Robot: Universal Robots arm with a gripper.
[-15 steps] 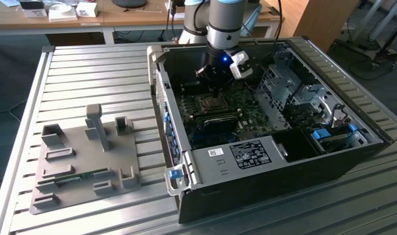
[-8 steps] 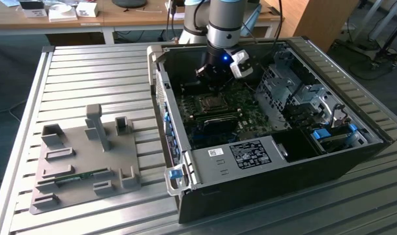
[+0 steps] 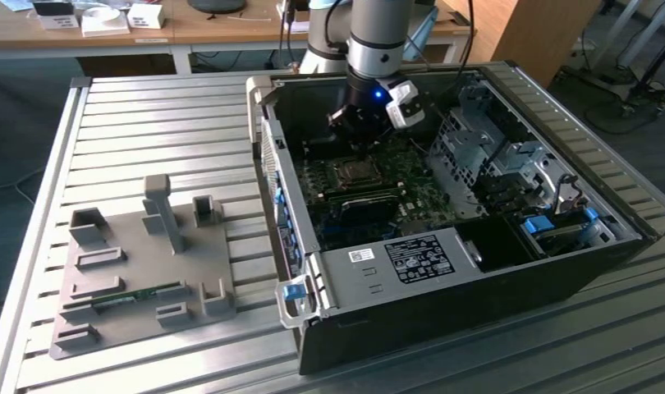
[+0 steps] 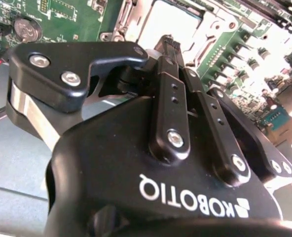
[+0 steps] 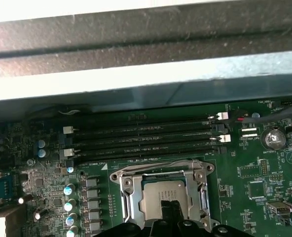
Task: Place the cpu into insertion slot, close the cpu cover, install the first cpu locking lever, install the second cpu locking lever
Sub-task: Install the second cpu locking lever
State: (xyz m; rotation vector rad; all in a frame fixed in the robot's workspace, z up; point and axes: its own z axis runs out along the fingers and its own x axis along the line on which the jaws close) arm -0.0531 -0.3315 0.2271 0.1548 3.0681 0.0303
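Observation:
The cpu (image 5: 153,197) lies flat in its socket on the green motherboard (image 5: 244,173), silver top up. The cpu cover (image 5: 127,195), a silvery frame, lies down around it. My gripper (image 5: 171,211) is shut, its dark fingertips (image 5: 175,213) pressed together right over the chip's near edge, with nothing between them. In the second wrist view the two black fingers (image 4: 166,74) meet at a point in front of the bright cpu (image 4: 173,22) and cover (image 4: 216,30). In the exterior view the gripper (image 3: 358,148) hangs inside the open case, just above the socket (image 3: 355,171).
Several black memory slots (image 5: 141,138) run beside the socket, with the case wall (image 5: 146,44) beyond them. A coin battery (image 5: 273,138) sits to one side. The drive cage (image 3: 480,152) fills the case's right. A grey parts fixture (image 3: 135,263) rests on the slatted table at the exterior view's left.

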